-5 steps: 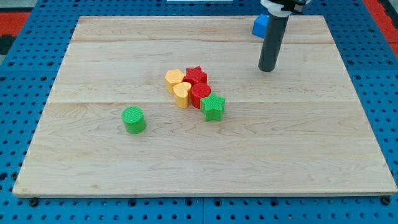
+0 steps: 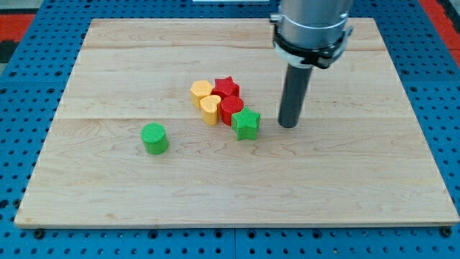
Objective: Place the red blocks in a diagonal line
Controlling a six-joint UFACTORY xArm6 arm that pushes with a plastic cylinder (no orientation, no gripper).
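rod (image 2: 293,93): straight, dark grey | collar (image 2: 311,36): silver-grey, black ring | tip (image 2: 287,126): blunt

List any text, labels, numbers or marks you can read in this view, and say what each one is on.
None: no readable text anywhere in this view.
Blocks, namely red star, red cylinder, green star, green cylinder and two yellow blocks: ribbed, unmarked.
Board: bare wood grain.
Rod and collar above my tip: no label shows.
Blue pegboard: holes only.
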